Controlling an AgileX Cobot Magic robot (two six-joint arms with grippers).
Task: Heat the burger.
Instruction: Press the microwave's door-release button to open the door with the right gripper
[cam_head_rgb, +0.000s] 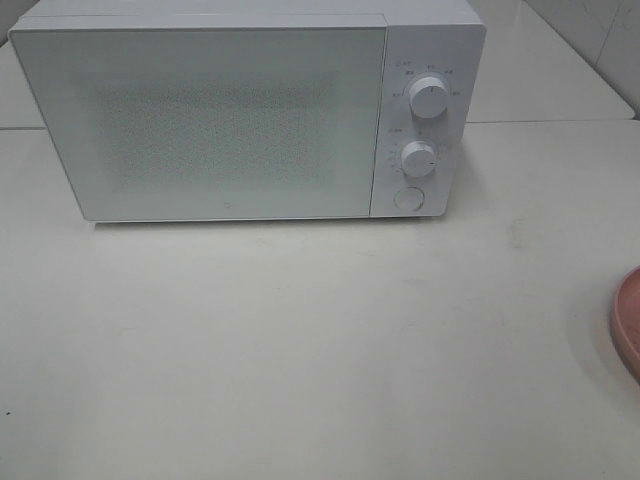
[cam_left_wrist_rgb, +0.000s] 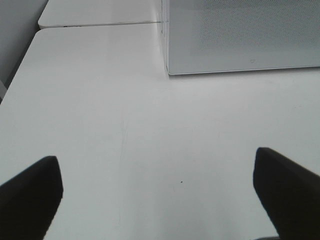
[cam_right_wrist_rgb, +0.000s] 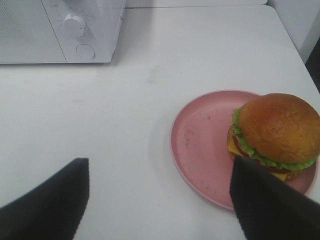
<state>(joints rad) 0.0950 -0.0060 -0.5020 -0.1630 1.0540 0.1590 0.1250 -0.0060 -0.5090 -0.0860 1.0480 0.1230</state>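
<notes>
A white microwave (cam_head_rgb: 230, 120) stands at the far side of a white table (cam_head_rgb: 300, 350), its door (cam_head_rgb: 200, 120) shut. The burger (cam_right_wrist_rgb: 275, 135) sits on a pink plate (cam_right_wrist_rgb: 200, 140) at the table's right edge, nearer than the microwave. The right gripper (cam_right_wrist_rgb: 160, 185) hovers just short of the plate, jaws spread wide and holding nothing. The left gripper (cam_left_wrist_rgb: 157, 175) hangs over bare table near the microwave's left front corner, also spread and empty. The door probably needs opening first. The round button (cam_head_rgb: 407, 198) low on the control panel looks like the release, so a square, gentle press should avoid shoving the microwave back. After that, the bun is best gripped low across its sides.
</notes>
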